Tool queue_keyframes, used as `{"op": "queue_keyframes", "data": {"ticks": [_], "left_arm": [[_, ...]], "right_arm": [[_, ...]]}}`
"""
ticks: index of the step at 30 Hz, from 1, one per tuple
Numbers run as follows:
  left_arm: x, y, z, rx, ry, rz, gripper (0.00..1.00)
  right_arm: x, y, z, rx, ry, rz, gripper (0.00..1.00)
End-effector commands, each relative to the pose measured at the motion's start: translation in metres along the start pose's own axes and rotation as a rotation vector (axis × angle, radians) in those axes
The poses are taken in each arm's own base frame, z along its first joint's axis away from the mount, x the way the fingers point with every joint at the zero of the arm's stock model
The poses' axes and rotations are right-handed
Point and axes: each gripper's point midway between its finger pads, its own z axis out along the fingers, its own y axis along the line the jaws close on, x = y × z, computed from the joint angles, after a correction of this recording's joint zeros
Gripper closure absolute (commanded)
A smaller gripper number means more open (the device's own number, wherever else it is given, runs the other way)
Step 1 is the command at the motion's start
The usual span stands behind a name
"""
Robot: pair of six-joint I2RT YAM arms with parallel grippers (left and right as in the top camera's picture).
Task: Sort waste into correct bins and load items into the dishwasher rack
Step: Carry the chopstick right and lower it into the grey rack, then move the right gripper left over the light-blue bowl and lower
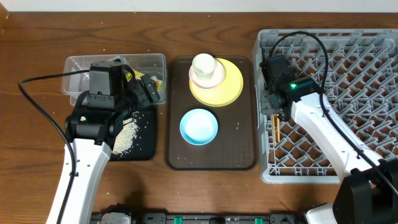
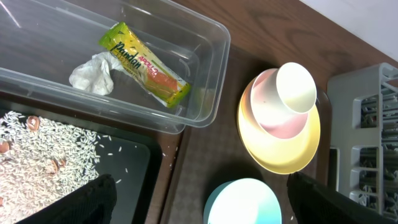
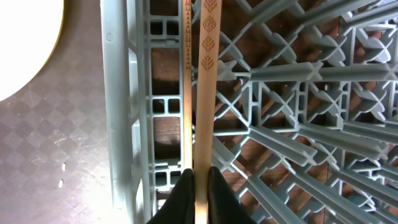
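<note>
On my far left the clear tub [image 2: 211,74] sits at the back of the table. Inside it the green-and-yellow wrapper [image 2: 143,65] lies diagonally, with the crumpled tissue [image 2: 93,74] touching its left end. Just in front of the tub is the black tray [image 1: 142,146], with rice [image 2: 43,155] scattered across it, thickest on its left side. My left gripper [image 1: 142,92] hovers over the line where tub and tray meet. Its fingers [image 2: 93,202] are spread wide apart and grasp nothing.

In the middle is the dark-brown serving tray [image 1: 211,155]. At its back the yellow plate [image 1: 231,87] carries the pink bowl [image 1: 216,76], and the white cup [image 1: 203,64] lies in that bowl. The light blue bowl [image 1: 199,126] stands alone nearer the front, apart from the plate.

On the right the grey rack [image 1: 323,34] fills that side of the table. My right gripper [image 3: 200,186] is down at the rack's left wall. The chopsticks [image 3: 208,74] lie side by side on the lattice along that wall. The wrist view shows the fingertips pressed against either side of the patterned stick, so I read it as pinched.
</note>
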Motion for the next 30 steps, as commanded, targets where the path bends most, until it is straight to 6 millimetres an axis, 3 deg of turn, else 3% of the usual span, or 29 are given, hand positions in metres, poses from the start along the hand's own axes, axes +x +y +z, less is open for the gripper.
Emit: {"op": "queue_keyframes", "data": {"ticks": [1, 16, 22, 30], "left_arm": [[-0.004, 0.0, -0.003, -0.003, -0.012, 0.0, 0.1], [-0.004, 0.0, -0.003, -0.003, -0.012, 0.0, 0.1], [-0.004, 0.0, -0.003, -0.003, -0.012, 0.0, 0.1], [-0.004, 0.0, -0.003, -0.003, -0.012, 0.0, 0.1]], "right_arm": [[0.002, -0.004, 0.006, 0.016, 0.015, -0.003, 0.91], [0.002, -0.004, 0.006, 0.015, 0.015, -0.003, 0.89], [0.002, -0.002, 0.006, 0.0, 0.015, -0.001, 0.94], [-0.005, 0.053, -0.008, -0.315, 0.028, 0.008, 0.96]]}}
